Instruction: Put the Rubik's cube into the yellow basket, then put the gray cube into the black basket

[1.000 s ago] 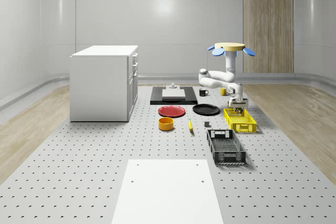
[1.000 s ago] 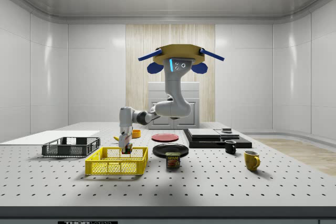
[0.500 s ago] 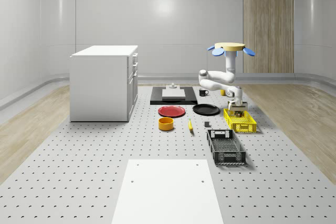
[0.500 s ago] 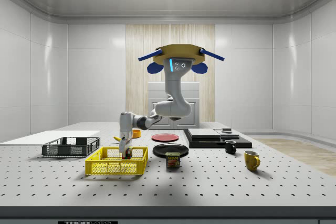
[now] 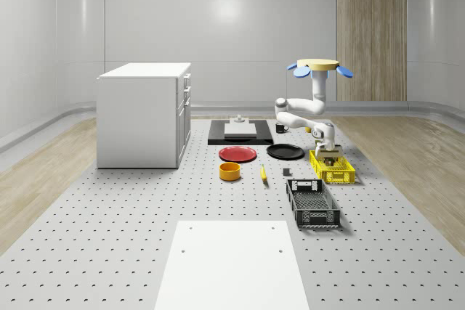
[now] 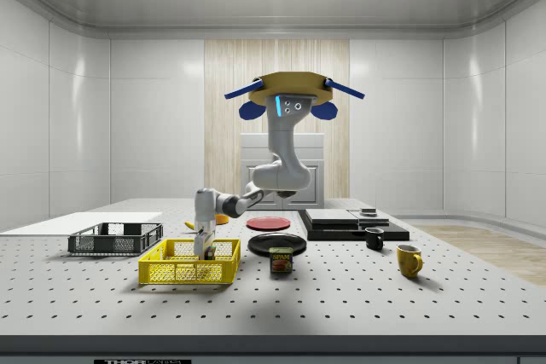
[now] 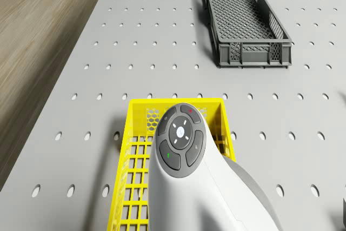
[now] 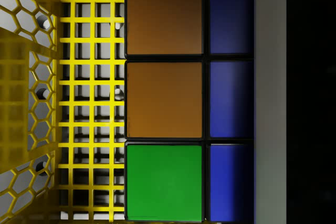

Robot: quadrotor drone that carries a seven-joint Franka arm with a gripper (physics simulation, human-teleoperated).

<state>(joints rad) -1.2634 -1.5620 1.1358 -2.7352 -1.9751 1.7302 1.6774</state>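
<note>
The drone [image 5: 318,67] hovers above the table's far right part in the whole-scene view, just behind the yellow basket [image 5: 333,167]. Its white arm bends down into that basket [image 6: 189,270]. The gripper [image 6: 205,253] is low inside the basket walls, shut on the Rubik's cube [image 8: 164,98], whose orange, green and blue tiles hang close over the yellow mesh floor [image 8: 89,103]. A grey finger [image 8: 270,98] lies against the cube's blue side. The small gray cube [image 5: 286,173] sits on the table left of the yellow basket. The black basket [image 5: 312,202] stands nearer the front.
A red plate [image 5: 237,154], black plate [image 5: 285,152], orange bowl [image 5: 229,171] and banana [image 5: 263,173] lie left of the baskets. A white cabinet [image 5: 144,114] stands far left. A Spam can [image 6: 281,260] and two mugs [image 6: 409,260] stand near the yellow basket.
The arm has lowered the gripper and the Rubik's cube from above the yellow basket's rim down inside it. The drone has held its place.
</note>
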